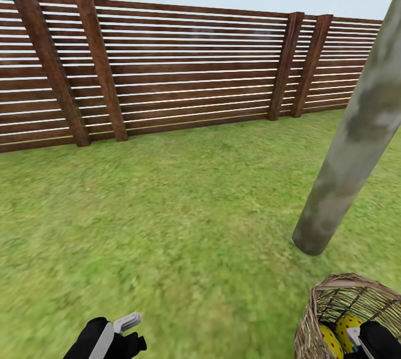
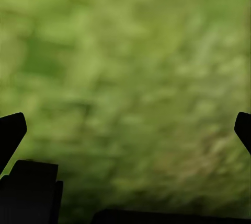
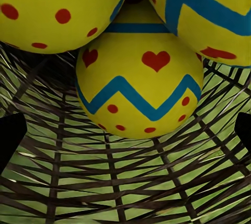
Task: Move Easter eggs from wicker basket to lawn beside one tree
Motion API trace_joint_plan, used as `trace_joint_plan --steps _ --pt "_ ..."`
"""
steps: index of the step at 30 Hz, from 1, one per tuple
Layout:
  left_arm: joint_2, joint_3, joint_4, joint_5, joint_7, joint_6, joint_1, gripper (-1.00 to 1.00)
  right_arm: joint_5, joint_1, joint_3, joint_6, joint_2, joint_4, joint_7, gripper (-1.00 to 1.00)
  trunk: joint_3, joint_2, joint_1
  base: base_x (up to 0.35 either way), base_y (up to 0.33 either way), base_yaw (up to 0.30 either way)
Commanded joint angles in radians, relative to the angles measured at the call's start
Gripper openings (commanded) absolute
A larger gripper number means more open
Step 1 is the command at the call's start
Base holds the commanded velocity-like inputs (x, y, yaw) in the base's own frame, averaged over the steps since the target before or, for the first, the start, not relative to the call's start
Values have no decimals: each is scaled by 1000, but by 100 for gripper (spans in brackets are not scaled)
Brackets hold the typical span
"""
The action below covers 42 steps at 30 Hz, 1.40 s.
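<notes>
Right wrist view is showing your right gripper (image 3: pixel 125 130), fingers apart, inside the wicker basket (image 3: pixel 125 187), the heart-marked Easter egg (image 3: pixel 138 91) lying dead ahead at frame center. Its long axis is probably running toward the top. The left gripper (image 2: pixel 125 130), also spread, is hanging over lawn (image 2: pixel 125 51).

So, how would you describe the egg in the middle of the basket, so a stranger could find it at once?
Near the pale tree trunk on the lawn stands a wicker basket with three yellow eggs. The middle egg lies between the other two, resting on the weave. It alone shows red hearts above a blue zigzag band, with red dots below.
</notes>
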Motion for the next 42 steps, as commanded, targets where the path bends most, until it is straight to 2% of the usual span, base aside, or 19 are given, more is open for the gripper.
trace_joint_plan --steps 1,5,8,10,11,12,13,14,17,19,36,42 --pt "0 1 -2 11 9 4 0 100 9 0 4 4 -1 -1 7 100 -1 0 0 0 0 0" --pt "2 1 -14 10 13 2 0 100 9 0 3 4 -1 -1 7 100 -1 0 0 0 0 0" --pt "5 5 -86 10 12 -3 0 100 9 0 3 2 1 -1 7 100 -1 0 0 0 0 0" --pt "17 8 -133 10 10 -2 0 100 9 0 3 2 3 -1 7 100 -1 0 0 0 0 0" --pt "41 9 -169 12 7 -2 0 100 9 0 3 2 4 -1 7 100 -1 0 0 0 0 0" --pt "48 9 -183 12 5 -2 0 100 9 0 3 2 4 -1 7 100 -1 0 0 0 0 0" --pt "59 9 -212 14 3 -2 0 100 9 0 3 2 4 -1 7 100 -1 0 0 0 0 0" --pt "70 9 -279 15 3 0 0 100 10 0 2 3 4 -1 7 100 -1 0 0 0 0 0" --pt "73 9 -423 17 6 9 0 100 11 0 -1 3 4 -1 7 100 -1 0 0 0 0 0" --pt "74 11 -459 17 5 9 0 100 11 0 -3 3 3 -1 7 100 -1 0 0 0 0 0" --pt "73 10 -431 15 8 9 0 100 8 0 -7 4 2 -3 7 100 -1 0 0 0 0 0" --pt "72 8 -430 15 9 9 0 100 8 0 -7 4 2 -3 7 100 -24 -2 2 0 0 0"
